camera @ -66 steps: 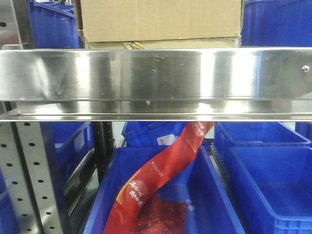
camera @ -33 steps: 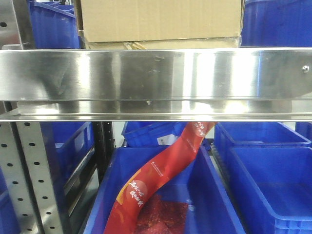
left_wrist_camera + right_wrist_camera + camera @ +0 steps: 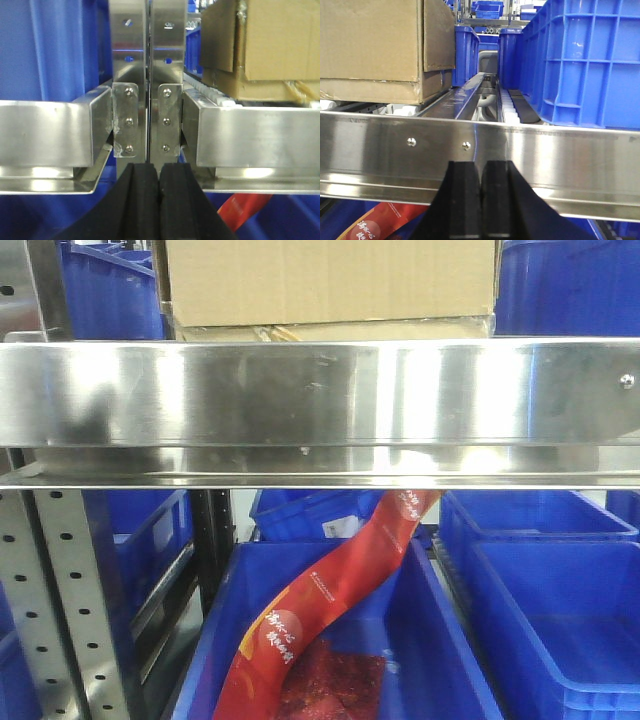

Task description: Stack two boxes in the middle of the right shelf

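Boxes (image 3: 330, 285) stacked on the steel shelf (image 3: 320, 390) — one on the other, just behind its front rail.

Front view: blue bins flank the stack (image 3: 565, 285), another below (image 3: 330, 640) holds a red packet (image 3: 330, 600). Left wrist view: left gripper (image 3: 160, 182) pressed together, empty, before the riveted uprights (image 3: 147, 75); boxes at the shelf's front left corner. Right wrist view: right gripper (image 3: 481, 175) likewise closed on nothing — low before the rail, boxes left, bin right.

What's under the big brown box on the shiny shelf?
Another flatter brown box lies under the top box. The shelf rail hides its bottom edge.
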You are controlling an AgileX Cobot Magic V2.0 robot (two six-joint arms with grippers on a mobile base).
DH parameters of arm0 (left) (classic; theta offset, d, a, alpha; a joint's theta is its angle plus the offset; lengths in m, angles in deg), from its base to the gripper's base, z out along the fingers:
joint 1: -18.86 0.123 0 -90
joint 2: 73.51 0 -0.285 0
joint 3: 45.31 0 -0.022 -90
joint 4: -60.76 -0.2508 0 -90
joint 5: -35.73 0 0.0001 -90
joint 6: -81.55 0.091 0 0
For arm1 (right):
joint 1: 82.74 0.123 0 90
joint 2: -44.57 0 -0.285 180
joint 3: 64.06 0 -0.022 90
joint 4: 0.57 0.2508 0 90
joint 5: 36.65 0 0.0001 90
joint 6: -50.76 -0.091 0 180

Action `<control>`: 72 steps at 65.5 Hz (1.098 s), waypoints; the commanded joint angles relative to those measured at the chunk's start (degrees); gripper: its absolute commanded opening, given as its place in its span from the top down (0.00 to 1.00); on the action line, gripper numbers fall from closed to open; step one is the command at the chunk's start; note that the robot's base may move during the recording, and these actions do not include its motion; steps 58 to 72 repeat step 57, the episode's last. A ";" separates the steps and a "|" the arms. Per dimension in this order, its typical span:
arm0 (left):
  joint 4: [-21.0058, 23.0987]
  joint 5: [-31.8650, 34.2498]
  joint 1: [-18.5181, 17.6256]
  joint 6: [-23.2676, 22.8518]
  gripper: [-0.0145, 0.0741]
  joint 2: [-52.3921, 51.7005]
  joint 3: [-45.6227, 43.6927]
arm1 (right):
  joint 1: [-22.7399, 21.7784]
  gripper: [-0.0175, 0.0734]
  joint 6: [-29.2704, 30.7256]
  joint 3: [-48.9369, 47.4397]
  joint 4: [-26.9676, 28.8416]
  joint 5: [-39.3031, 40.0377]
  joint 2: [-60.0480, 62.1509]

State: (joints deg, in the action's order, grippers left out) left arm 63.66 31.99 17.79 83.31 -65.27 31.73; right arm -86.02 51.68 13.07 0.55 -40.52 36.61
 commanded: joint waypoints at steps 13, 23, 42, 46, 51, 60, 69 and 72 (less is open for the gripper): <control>-2.20 6.03 -0.42 -3.55 0.96 -0.45 0.18 | 0.00 0.99 0.24 0.08 0.25 0.89 0.17; -2.20 6.03 -0.42 -3.55 0.96 -0.45 0.18 | 0.00 0.99 0.24 0.08 0.25 0.89 0.17; -2.20 6.03 -0.42 -3.55 0.96 -0.45 0.18 | 0.00 0.99 0.24 0.08 0.25 0.89 0.17; -2.20 6.03 -0.42 -3.55 0.96 -0.45 0.18 | 0.00 0.99 0.24 0.08 0.25 0.89 0.17; -2.20 6.03 -0.42 -3.55 0.96 -0.45 0.18 | 0.00 0.99 0.24 0.08 0.25 0.89 0.17; -2.20 6.03 -0.42 -3.55 0.96 -0.45 0.18 | 0.00 0.99 0.24 0.08 0.25 0.89 0.17; -2.20 6.03 -0.42 -3.55 0.96 -0.45 0.18 | 0.00 0.99 0.24 0.08 0.25 0.89 0.17; -2.20 6.03 -0.42 -3.55 0.96 -0.45 0.18 | 0.00 0.99 0.24 0.08 0.25 0.89 0.17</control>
